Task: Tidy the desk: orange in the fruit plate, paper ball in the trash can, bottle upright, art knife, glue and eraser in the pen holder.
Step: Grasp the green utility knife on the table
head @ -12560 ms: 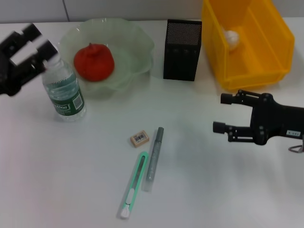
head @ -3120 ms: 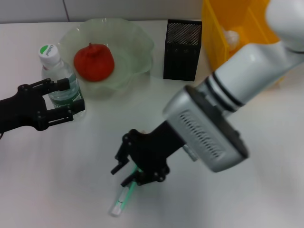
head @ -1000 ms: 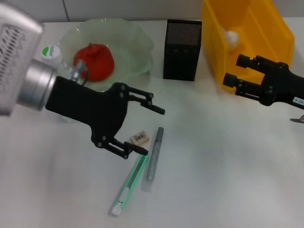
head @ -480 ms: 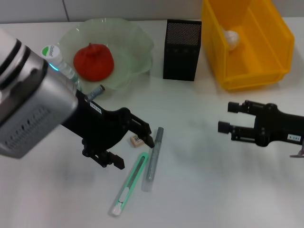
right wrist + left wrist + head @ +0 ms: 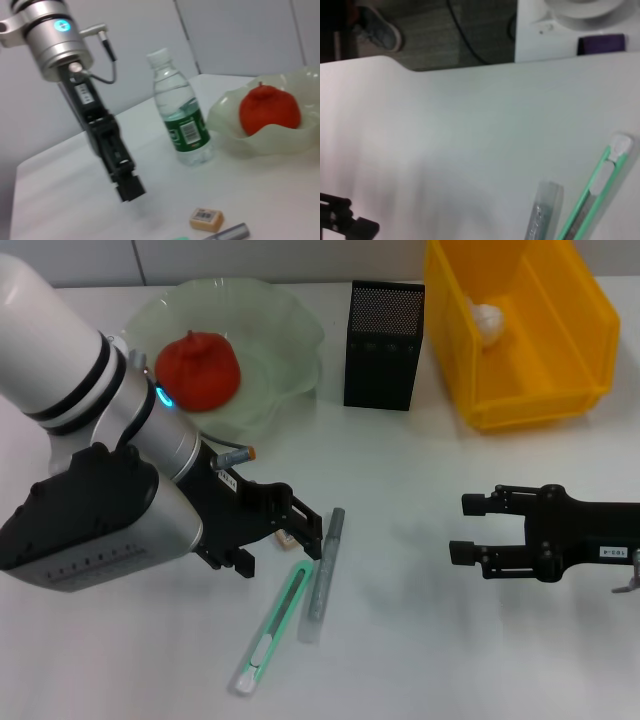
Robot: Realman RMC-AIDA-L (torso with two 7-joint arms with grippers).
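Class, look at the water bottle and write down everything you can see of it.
The water bottle shows clearly only in the right wrist view. It is clear plastic with ribbed sides, a white cap and a green label bearing a barcode. It stands upright on the white desk, beside the pale green fruit plate that holds the orange. Nothing grips it; the left gripper is apart from it, low over the desk. In the head view the left arm hides it.
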